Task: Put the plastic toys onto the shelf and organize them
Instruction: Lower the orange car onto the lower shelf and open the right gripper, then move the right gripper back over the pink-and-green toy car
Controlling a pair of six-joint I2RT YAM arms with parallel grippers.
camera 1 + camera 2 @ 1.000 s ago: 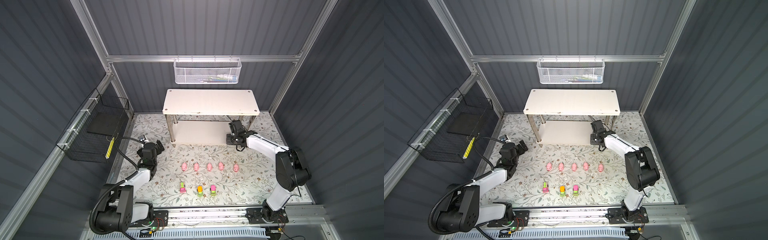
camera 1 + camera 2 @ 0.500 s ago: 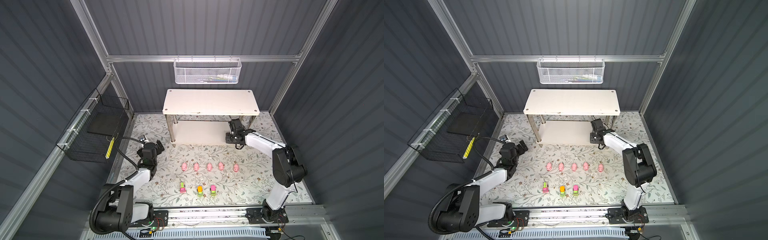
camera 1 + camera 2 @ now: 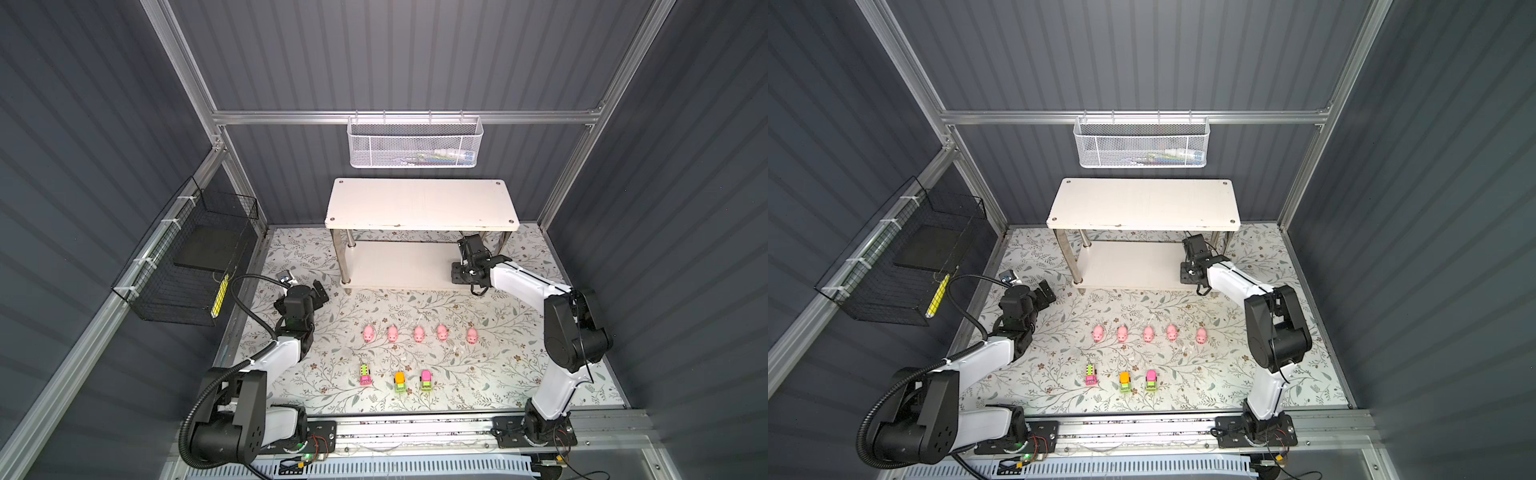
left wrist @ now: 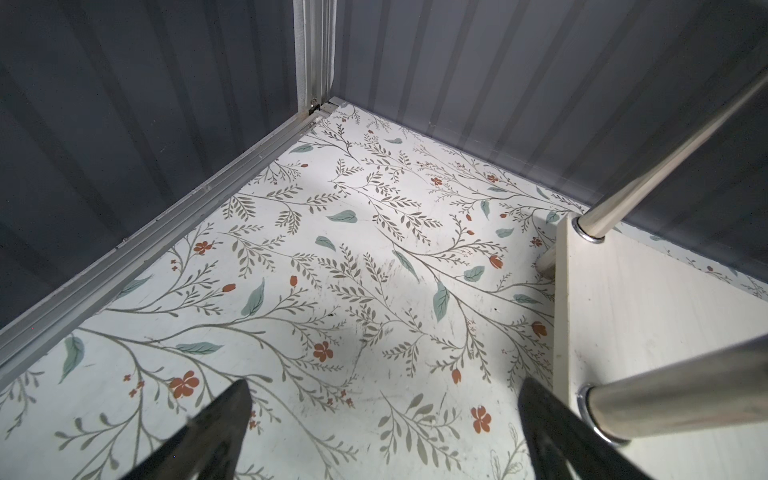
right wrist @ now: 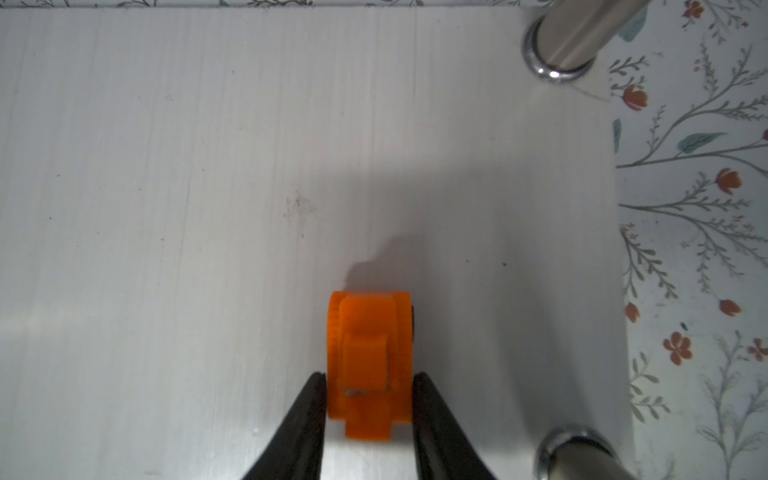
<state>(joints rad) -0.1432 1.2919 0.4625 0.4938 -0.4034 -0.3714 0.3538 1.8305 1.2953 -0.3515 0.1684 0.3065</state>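
The shelf [image 3: 422, 203] [image 3: 1144, 203] stands at the back, its top board bare. My right gripper [image 3: 466, 245] [image 3: 1194, 245] reaches in over the lower board's right end, between the metal posts. In the right wrist view an orange toy vehicle [image 5: 370, 353] rests on the lower board [image 5: 166, 208], and my right gripper [image 5: 370, 386] has its fingertips against the vehicle's two sides. A row of several pink pigs [image 3: 419, 333] [image 3: 1148, 333] lies on the mat, with three small vehicles [image 3: 400, 381] [image 3: 1124, 381] in front. My left gripper [image 3: 318, 291] [image 4: 383, 384] hangs open and empty above the mat beside the shelf's left end [image 4: 644, 311].
A white mesh basket [image 3: 415, 143] hangs on the back wall above the shelf. On the left wall hangs a black wire basket [image 3: 195, 262]. Grey walls enclose the floral mat [image 3: 478, 299], and a metal rail [image 3: 415, 428] runs along the front.
The right arm's elbow has swung inward and its gripper has edged slightly deeper under the shelf's top board. The left arm and the toys on the mat have not moved.
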